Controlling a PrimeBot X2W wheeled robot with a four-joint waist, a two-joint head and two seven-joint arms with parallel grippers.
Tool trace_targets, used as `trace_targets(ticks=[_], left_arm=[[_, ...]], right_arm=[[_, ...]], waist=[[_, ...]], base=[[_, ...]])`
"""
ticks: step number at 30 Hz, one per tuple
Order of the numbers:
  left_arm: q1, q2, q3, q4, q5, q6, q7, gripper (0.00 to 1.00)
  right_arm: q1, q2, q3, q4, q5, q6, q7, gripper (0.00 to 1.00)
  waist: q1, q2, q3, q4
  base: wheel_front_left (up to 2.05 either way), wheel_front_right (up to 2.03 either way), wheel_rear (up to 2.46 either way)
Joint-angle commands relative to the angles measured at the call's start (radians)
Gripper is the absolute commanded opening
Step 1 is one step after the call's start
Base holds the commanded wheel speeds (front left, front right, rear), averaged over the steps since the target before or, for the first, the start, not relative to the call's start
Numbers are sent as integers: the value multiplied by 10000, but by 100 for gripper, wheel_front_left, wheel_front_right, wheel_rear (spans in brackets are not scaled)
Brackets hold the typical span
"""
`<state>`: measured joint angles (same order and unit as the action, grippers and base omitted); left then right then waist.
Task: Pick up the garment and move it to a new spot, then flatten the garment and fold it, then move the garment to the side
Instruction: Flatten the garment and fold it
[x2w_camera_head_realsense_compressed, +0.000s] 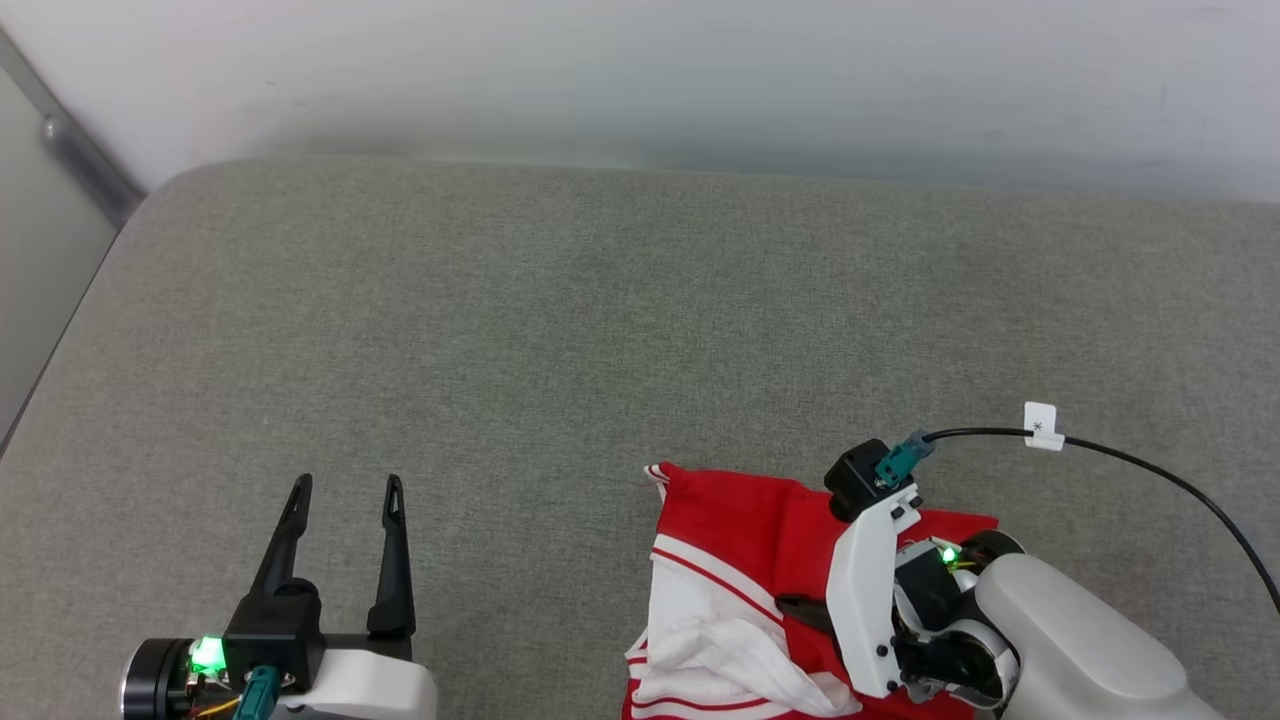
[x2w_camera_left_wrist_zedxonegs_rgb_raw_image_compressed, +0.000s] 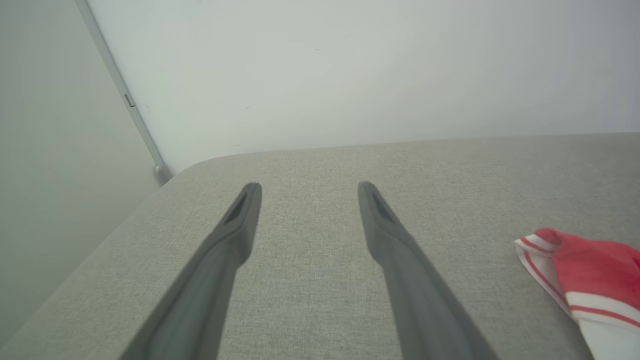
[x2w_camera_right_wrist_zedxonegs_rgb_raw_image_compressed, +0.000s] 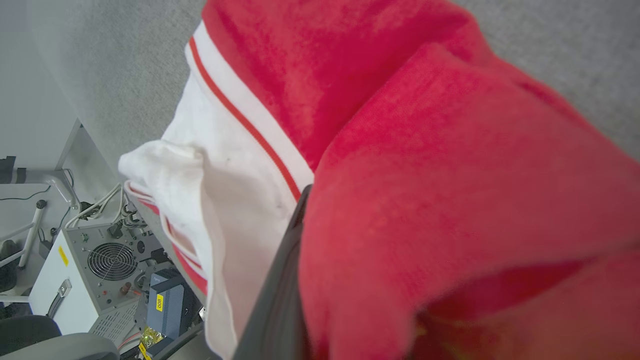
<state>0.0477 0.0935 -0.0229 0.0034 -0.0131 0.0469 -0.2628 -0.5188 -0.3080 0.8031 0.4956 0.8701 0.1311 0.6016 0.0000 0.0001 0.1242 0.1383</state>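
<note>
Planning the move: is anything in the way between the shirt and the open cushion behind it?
Nothing visible does. The right end effector is shut on the garment, and the grey cushion beyond it shows no objects.

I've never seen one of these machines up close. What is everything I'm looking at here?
garment: one, red and white with striped trim, crumpled at the near right of the padded surface
padded surface: one, grey fabric, beneath the garment
wall: one, white, behind the surface
metal strip: one, grey, far left by the wall
cable: one, black with a white tag, leading to the right wrist
equipment box: one, white with a round fan grille, beyond the surface's edge
left gripper: one, dark fingers, open over bare surface
right gripper: one, dark fingers, shut on the garment
</note>
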Motion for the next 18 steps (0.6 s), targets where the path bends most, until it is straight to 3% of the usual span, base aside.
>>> trace_targets(ticks=[1,3,5,12,18], left_arm=[[-106,-22,57,21,-30,30,-25,100],[-23,-41,100,47,-51,29,-25,100],[88,-48,138,92,-58,-3,-25,100],[405,-69,259,94,-37,-59,-25,100],[761,-57,410,15,-4,-66,-25,100]], right_arm=[[-15,7,272,232,94,-7,-124,0],[-110,-162,503,286,121,-7,-419,4],[-191,-356,716,141,227,-8,-726,100],[-343,-1654,513,-1611,686,-5,-2427,100],[16,-2535,-925,-2435,-24,-5,-4652,100]], waist=[[0,-1,-35,-17],[0,-1,-106,-60],[0,-1,-226,-104],[0,-1,-748,-322],[0,-1,-1134,-651]], base=[[0,0,0],[0,0,0],[0,0,0],[0,0,0],[0,0,0]])
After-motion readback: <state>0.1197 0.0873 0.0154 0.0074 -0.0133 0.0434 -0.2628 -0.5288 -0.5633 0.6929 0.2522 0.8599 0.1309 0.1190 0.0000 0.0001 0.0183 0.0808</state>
